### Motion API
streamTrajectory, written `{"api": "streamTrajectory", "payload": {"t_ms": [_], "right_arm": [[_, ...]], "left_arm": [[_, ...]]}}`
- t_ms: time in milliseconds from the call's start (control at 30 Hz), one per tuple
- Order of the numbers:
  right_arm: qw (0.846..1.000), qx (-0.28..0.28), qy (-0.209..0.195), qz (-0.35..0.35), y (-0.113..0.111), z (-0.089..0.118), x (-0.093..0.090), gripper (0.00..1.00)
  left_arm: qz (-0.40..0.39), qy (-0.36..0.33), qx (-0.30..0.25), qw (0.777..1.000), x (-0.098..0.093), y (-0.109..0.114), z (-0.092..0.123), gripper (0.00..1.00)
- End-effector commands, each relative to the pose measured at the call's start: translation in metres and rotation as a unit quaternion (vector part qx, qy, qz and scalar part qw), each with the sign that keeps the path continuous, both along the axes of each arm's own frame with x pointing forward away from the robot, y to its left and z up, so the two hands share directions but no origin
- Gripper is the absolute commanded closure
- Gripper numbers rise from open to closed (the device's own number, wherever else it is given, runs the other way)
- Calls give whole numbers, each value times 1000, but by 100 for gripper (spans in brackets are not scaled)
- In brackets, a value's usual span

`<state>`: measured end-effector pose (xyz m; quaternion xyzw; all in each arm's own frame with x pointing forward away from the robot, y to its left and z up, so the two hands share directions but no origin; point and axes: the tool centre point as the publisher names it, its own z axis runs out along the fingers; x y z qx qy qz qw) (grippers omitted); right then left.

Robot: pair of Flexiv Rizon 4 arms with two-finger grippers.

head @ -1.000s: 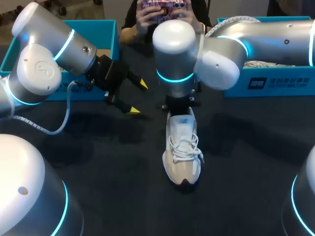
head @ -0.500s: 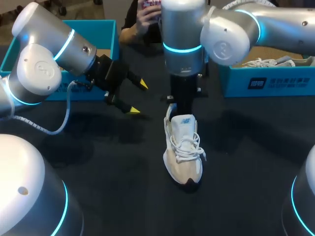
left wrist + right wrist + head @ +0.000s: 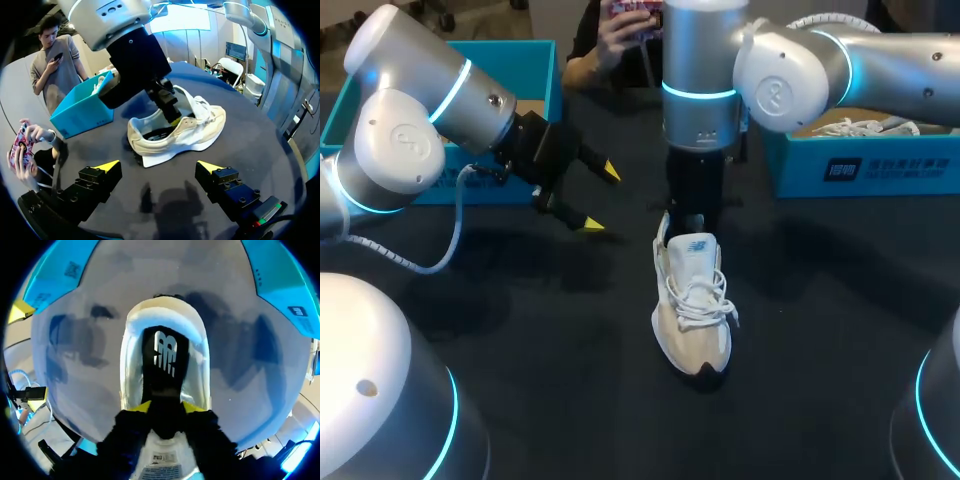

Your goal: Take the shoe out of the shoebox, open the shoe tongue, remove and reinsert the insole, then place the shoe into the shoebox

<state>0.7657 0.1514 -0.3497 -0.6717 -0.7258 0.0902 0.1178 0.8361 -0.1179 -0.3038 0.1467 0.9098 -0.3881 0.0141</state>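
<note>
Shoe (image 3: 692, 300) out, right gripper (image 3: 167, 407) in its mouth, grip unclear.
Left gripper (image 3: 158, 165) open; insole (image 3: 162, 355) looks floppy, pinch heel edge.

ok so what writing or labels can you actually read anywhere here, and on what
shoebox, dark side label: white characters, too blurred to read.
insole: white logo mark, no words.
tongue tag: fine print, too small to read.
No other text shows.
</note>
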Motion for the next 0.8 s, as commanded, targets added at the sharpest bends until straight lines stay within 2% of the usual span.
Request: {"api": "streamTrajectory", "payload": {"t_ms": [33,233,500,800], "right_arm": [[1000,4,1,0,1,-3,-2,0],[1000,5,8,4,0,-6,-2,0],[1000,11,26,0,-7,-21,-4,0],[1000,0,25,-5,-4,-3,-7,0]], "left_arm": [[0,0,1,1000,0,0,0,0],[0,0,1,1000,0,0,0,0],[0,0,1,1000,0,0,0,0],[0,0,1,1000,0,0,0,0]]}}
